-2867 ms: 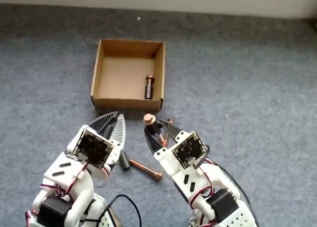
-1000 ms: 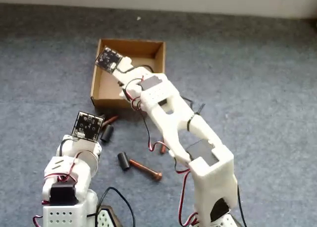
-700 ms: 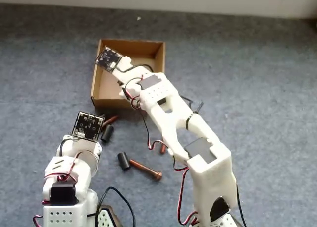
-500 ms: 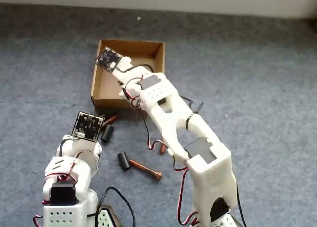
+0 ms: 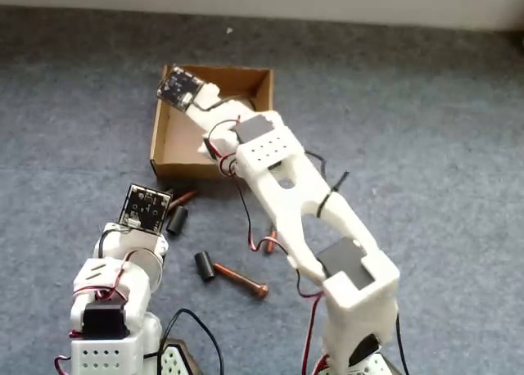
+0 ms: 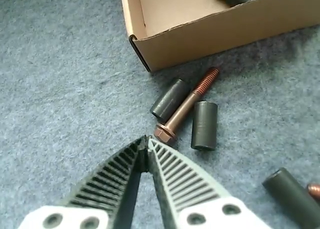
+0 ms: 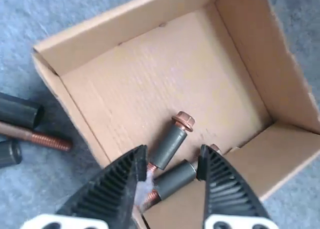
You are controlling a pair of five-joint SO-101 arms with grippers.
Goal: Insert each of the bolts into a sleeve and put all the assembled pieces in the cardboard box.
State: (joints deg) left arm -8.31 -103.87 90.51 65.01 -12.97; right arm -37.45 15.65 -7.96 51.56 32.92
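While the grey carpet (image 5: 426,146) spreads under everything, the right arm (image 5: 286,178) is the biggest thing on it, stretched from the near edge out over the cardboard box (image 5: 237,79), with its wrist above one far corner of the box. The left arm (image 5: 123,268) sits folded low, its wrist just short of the box's near wall.

From the right wrist view, the right gripper (image 7: 172,149) hangs over the box floor with its fingers spread apart and nothing between them. Directly under that gap lie two assembled pieces. In the first assembled piece (image 7: 169,144) a copper bolt head sticks out of the dark sleeve toward the middle of the floor. The second assembled piece (image 7: 175,179) lies just beside it at an angle, close to a wall of the box. Whether the two touch cannot be told.

From the left wrist view, the left gripper (image 6: 146,144) has its fingers pressed together, empty, above the carpet outside the box. Its tips are just beside the head of a loose bolt (image 6: 186,104), whose threaded end points toward the box wall. One loose sleeve (image 6: 170,97) lies along one side of that bolt and another sleeve (image 6: 204,125) lies along the other side, both very close to it. Farther from the box, a third sleeve (image 5: 204,265) lies at the end of a second loose bolt (image 5: 239,278).
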